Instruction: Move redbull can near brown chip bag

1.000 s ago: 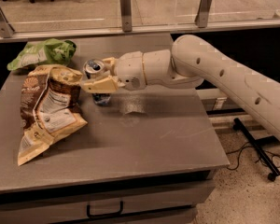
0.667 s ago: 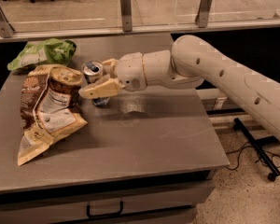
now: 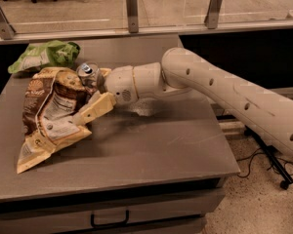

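Observation:
The redbull can is a slim silver and blue can with its silver top showing. It stands tilted between my gripper's fingers at the brown chip bag's upper right edge. My gripper is open around the can; its near cream finger lies over the bag's right side. The brown chip bag is large, brown and cream-yellow with a white label panel, and lies crumpled on the left of the grey table. The can's lower part is hidden by the gripper.
A bright green bag lies at the table's back left corner. A rail with metal posts runs behind the table. My white arm reaches in from the right. Cables and a stand lie on the floor at right.
My gripper has moved slightly left at the brown chip bag's right edge. The bags have not moved.

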`<state>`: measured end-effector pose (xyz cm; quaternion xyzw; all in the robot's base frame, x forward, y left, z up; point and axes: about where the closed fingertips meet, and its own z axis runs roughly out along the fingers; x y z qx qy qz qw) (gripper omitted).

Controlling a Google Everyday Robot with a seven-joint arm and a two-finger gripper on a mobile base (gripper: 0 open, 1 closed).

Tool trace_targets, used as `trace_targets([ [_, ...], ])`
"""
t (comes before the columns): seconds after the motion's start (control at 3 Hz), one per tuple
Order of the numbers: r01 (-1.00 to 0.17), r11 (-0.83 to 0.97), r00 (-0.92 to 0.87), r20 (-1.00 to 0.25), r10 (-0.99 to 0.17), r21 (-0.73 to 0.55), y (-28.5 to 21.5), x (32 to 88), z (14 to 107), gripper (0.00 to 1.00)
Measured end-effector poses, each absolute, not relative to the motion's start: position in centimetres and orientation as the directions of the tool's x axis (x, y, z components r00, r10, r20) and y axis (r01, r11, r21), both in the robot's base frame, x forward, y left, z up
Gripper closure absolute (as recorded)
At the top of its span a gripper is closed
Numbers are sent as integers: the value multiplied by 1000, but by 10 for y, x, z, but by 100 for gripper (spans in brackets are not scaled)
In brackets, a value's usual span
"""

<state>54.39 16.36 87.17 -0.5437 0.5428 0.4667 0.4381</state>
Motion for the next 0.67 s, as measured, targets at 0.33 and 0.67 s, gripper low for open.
trace_targets([
  [0.33,-998,57,-20,-978,-208,8,132,552,883,0],
  [0.67,-966,228,60,-963,-262,-122,64,564,927,0],
])
